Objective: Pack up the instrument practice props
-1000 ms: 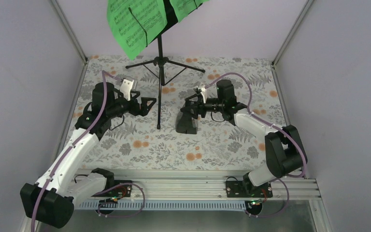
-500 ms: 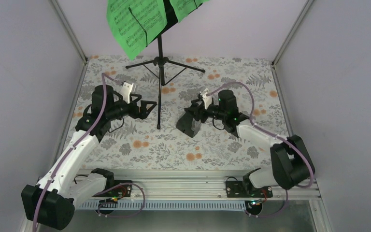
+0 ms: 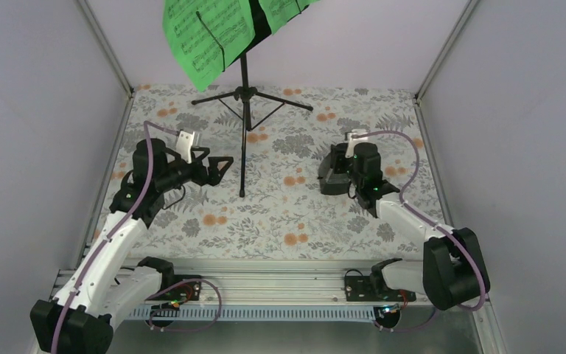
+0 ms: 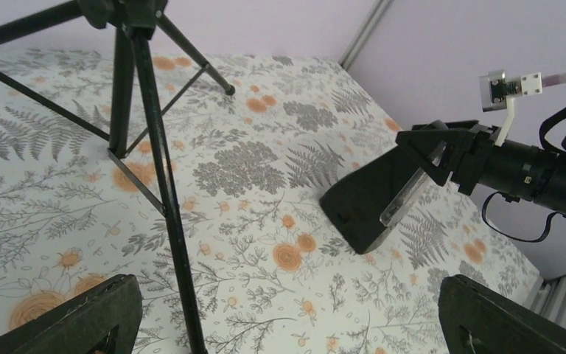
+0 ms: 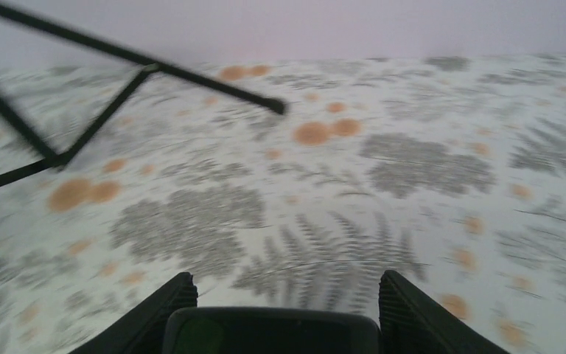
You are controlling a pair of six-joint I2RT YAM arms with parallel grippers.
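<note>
The metronome [image 4: 368,203], a small dark pyramid, is gripped near its narrow end by the right gripper [image 4: 442,150], whose jaws are drawn partway in against its sides. It is tilted over the floral table [image 3: 280,214], at about 3 o'clock from the table's middle; whether its base is clear of the surface cannot be told. The music stand [image 3: 245,110] is planted on its tripod at 12 o'clock, with the green music sheets [image 3: 206,33] on its desk, so neither has been packed. The left gripper [image 3: 221,165] is spread as wide as it goes and holds nothing, at 9 o'clock from the stand's pole and near it.

The step in hand is judged to be the carrying off of the metronome. No case or box is seen in any view, so a resting place must first be found. A firm grip is called for, since the tapered sides could slip out.
</note>
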